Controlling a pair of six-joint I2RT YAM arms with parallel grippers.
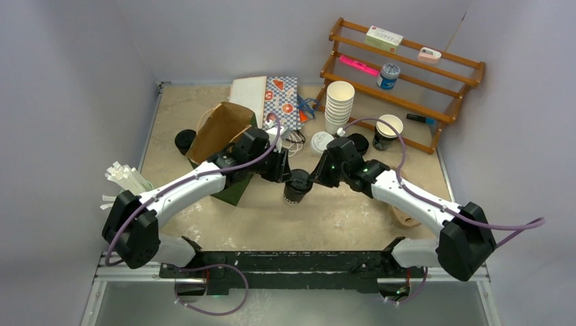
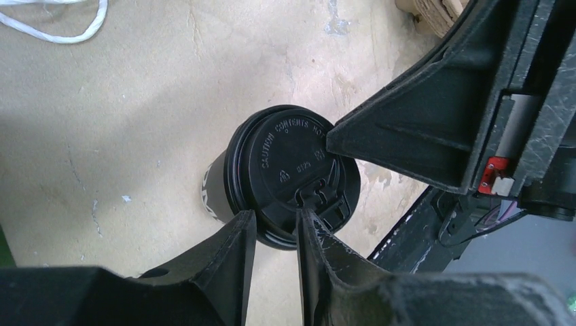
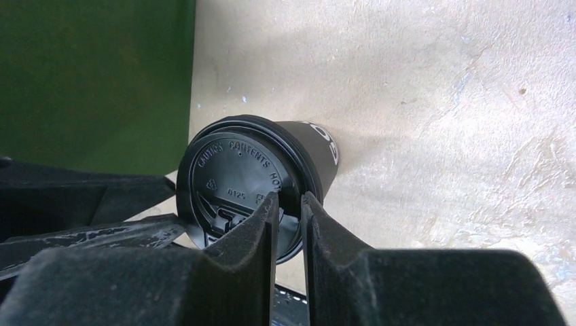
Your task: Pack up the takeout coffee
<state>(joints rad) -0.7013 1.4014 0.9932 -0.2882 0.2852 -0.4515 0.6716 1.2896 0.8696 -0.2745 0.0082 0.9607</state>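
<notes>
Takeout coffee (image 1: 297, 185): a dark cup with a black lid was stood upright on the surface (image 1: 339, 210), between the two tools and just beside the bag (image 1: 221, 129).
Left tool (image 2: 275, 227): its jaws were part open at the lid's side.
Right tool (image 3: 289, 204): its nearly closed fingertips were at the lid's opposite edge.
Reason: the double approach was judged to steady the cup or press its lid on before bagging.
White-topped cup (image 1: 387, 129): left untouched by the rack (image 1: 407, 75).
</notes>
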